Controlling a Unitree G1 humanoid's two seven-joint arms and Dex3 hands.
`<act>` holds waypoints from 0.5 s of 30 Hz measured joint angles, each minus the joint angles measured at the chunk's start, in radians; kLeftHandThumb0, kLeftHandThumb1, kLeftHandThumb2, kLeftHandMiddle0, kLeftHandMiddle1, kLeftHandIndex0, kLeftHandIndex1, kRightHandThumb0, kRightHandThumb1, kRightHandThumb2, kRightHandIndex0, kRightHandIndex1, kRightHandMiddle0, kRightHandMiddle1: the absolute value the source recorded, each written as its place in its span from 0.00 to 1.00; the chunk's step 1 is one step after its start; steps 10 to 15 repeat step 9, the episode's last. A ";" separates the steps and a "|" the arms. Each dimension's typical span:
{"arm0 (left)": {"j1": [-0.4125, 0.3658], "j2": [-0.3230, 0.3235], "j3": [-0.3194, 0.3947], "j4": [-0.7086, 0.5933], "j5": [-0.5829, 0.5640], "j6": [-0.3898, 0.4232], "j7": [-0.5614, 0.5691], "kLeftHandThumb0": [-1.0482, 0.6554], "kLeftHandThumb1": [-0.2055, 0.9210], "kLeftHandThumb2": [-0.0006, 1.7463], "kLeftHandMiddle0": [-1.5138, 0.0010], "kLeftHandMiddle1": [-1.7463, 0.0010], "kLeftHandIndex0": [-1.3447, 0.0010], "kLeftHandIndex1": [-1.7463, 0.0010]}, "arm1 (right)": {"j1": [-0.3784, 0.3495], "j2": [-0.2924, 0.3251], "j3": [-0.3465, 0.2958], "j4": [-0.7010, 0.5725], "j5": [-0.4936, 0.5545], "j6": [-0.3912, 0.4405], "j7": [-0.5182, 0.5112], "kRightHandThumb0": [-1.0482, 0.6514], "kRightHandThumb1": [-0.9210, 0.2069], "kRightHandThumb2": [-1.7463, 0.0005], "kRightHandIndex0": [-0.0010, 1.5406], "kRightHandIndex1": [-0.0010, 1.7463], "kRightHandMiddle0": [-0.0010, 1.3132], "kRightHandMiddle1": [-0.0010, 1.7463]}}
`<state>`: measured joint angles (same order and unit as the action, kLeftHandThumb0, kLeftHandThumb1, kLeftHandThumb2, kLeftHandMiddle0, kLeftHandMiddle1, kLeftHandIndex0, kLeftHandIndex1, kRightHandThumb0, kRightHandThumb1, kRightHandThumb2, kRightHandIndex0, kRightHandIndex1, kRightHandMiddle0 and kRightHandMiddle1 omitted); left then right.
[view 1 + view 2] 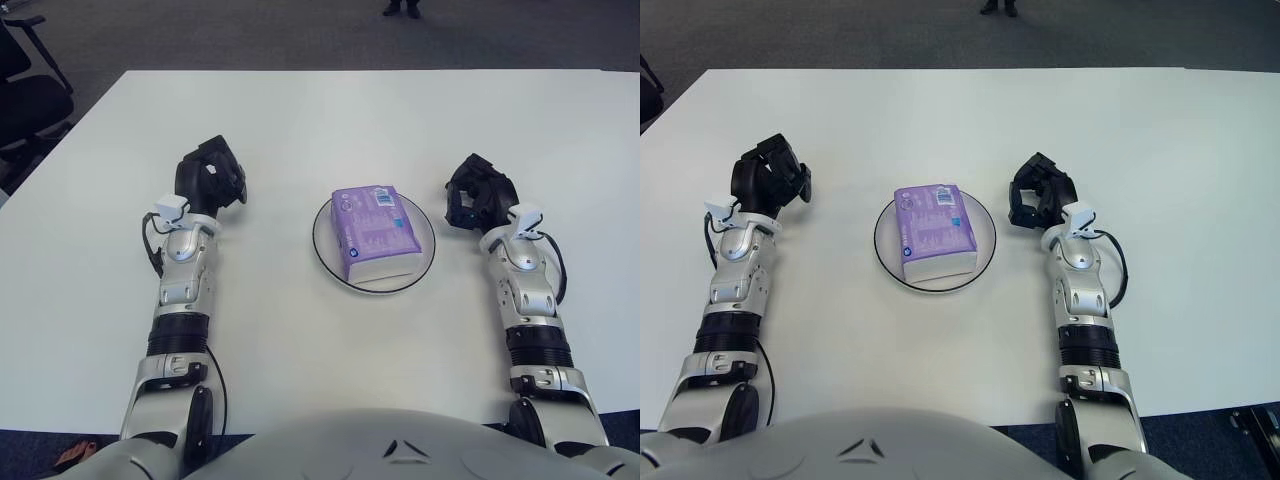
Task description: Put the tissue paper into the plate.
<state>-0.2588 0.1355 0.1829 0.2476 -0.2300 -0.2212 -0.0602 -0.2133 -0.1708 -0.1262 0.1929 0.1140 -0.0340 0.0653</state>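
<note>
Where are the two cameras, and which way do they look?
Left eye view: sits on the robot's head, looking forward and down at the white table; shows both arms, the left robot hand and the right robot hand.
Right eye view: sits just beside it, looking the same way; shows the same arms and hands.
Shared: both see the purple tissue pack lying in the plate, between the two hands.
</note>
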 measured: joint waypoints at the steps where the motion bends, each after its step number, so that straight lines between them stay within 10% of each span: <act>1: -0.002 0.000 0.001 0.006 0.000 0.000 -0.001 0.37 0.76 0.63 0.07 0.00 0.18 0.00 | 0.000 0.000 0.000 0.000 0.000 -0.001 0.000 0.33 0.54 0.24 0.73 1.00 0.47 1.00; 15: -0.023 -0.002 0.016 0.057 0.000 -0.001 -0.002 0.37 0.76 0.62 0.08 0.00 0.20 0.00 | 0.000 0.001 0.000 0.003 0.000 0.000 0.000 0.33 0.54 0.25 0.72 1.00 0.47 1.00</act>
